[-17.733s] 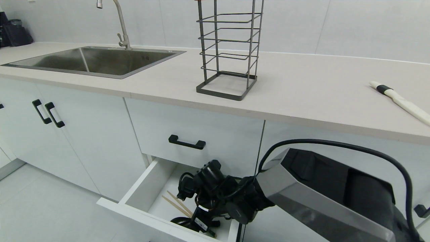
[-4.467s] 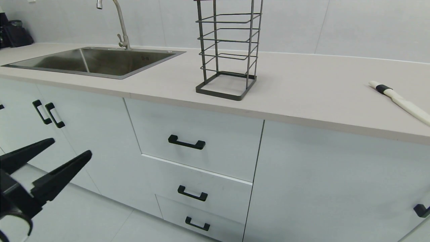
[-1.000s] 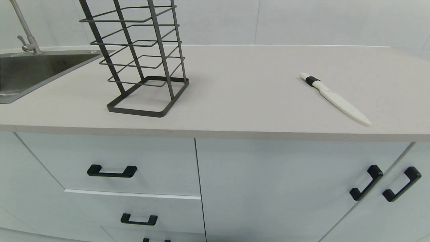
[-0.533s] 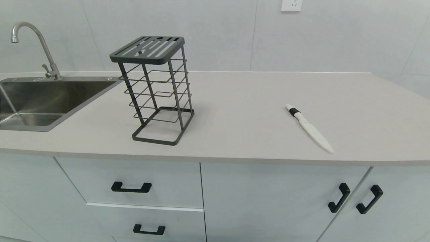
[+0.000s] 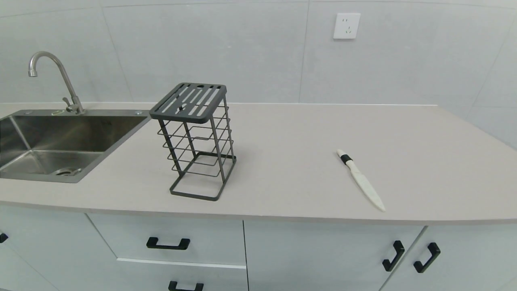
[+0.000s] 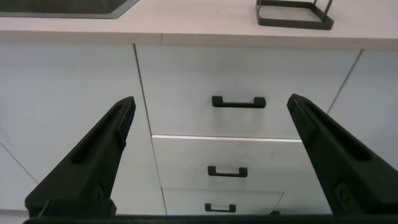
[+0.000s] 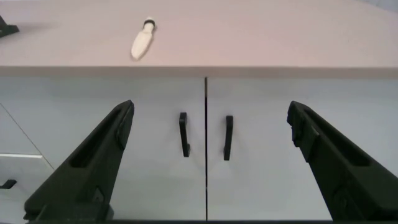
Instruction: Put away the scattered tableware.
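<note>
Grey surface (image 5: pixel 291 133) carries white knife (image 5: pixel 360 180), wire rack (image 5: pixel 190 103), steel sink (image 5: pixel 80 131); tiled wall (image 5: pixel 242 52) bears socket (image 5: pixel 346 25); left gripper (image 6: pixel 208 158), right gripper (image 7: pixel 208 158): fingers released.

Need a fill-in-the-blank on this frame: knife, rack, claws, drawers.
1. The white knife lies flat on the ____.
2. The wire rack stands between the knife and the ____.
3. The left claw and right claw are both ____, holding nothing.
4. The drawers facing the left claw are all ____.

Answers: countertop; sink; open; shut.
</note>
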